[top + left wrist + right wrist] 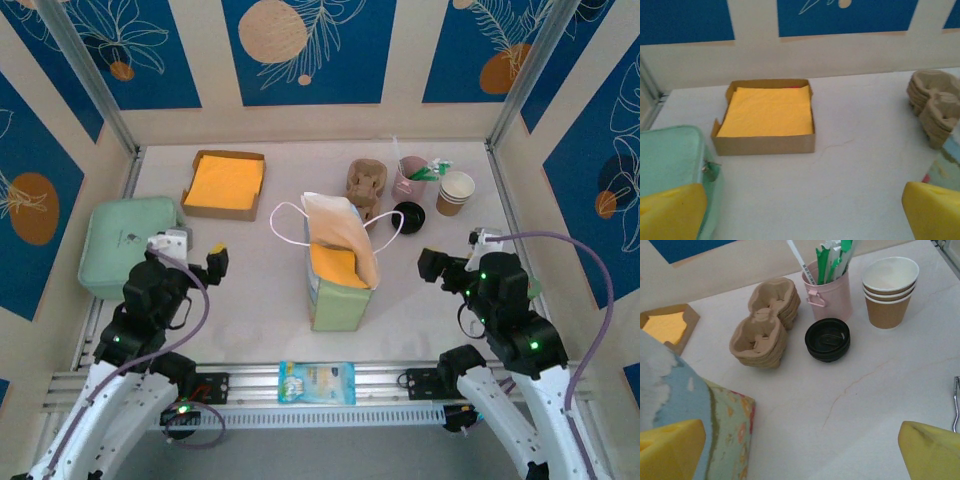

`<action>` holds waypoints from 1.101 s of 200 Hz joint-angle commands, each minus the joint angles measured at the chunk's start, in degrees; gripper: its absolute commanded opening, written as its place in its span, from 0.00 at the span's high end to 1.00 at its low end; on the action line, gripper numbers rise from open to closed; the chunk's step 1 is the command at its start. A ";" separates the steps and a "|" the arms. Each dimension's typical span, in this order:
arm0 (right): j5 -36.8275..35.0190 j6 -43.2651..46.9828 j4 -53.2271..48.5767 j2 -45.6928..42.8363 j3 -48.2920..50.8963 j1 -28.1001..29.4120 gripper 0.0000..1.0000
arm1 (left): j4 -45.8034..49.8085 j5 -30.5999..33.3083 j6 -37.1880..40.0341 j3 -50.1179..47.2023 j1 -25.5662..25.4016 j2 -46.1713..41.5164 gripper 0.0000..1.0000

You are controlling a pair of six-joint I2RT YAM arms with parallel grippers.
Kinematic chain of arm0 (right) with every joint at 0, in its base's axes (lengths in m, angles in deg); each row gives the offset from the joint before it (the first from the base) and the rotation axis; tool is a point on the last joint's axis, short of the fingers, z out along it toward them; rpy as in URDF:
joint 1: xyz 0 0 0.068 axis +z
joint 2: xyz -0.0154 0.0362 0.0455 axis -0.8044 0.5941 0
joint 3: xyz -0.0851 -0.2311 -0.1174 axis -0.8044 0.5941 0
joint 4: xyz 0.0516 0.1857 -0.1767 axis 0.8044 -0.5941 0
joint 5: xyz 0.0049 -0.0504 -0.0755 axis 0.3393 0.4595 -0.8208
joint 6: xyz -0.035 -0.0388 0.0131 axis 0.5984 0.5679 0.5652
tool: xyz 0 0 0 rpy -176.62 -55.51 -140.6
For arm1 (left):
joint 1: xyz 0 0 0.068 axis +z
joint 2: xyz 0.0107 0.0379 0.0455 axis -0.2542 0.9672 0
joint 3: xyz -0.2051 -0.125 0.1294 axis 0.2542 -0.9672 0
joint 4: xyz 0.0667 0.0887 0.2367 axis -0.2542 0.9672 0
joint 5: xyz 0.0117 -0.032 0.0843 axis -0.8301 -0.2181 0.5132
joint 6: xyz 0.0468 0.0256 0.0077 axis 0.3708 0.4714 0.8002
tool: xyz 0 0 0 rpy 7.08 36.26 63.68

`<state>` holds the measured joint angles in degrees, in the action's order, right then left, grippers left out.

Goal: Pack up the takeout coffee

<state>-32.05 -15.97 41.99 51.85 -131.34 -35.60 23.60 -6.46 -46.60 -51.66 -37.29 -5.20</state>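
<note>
- A short stack of round black lids stands on the pale table (250,300), right of centre and in the upper half of the overhead view.
- The right gripper (455,262) hangs lower in that view, slightly right of the lids and clearly apart from them. Its jaws are spread wide and hold nothing.
- In the right wrist view the lids sit just above mid-frame. The right gripper (800,455) is at the bottom edge, with one yellow pad (670,447) in each lower corner and bare tabletop between them.
- Around the lids in that view are a pink cup of utensils (832,290) just above it, a stack of pulp cup carriers (765,322) to its left, and stacked lidless paper cups (888,295) to its upper right.
- The patterned paper bag (340,270) stands upright at the centre of the overhead view, to the lower left of the lids.
- The left gripper (190,250) is at the left of the overhead view, far from the lids, beside a mint-green case (125,245). Its jaws are wide apart and empty.
- A cardboard tray of yellow napkins (767,120) lies left of centre in the left wrist view.
</note>
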 commanded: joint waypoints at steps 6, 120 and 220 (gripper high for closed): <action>-3.15 1.43 7.36 -2.42 5.27 -0.19 0.01 | 1.54 7.07 2.67 -2.18 -0.46 -1.90 0.00; -8.10 0.68 18.94 -2.60 20.22 -0.22 0.01 | -4.14 22.51 1.01 -9.96 -0.46 -0.40 0.00; -17.66 5.70 23.90 -2.86 26.33 0.15 0.01 | -17.57 27.82 2.31 -21.08 -2.76 1.49 0.00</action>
<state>-45.60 -12.27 62.53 49.46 -107.17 -35.68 10.14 18.83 -44.68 -72.20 -38.45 -3.41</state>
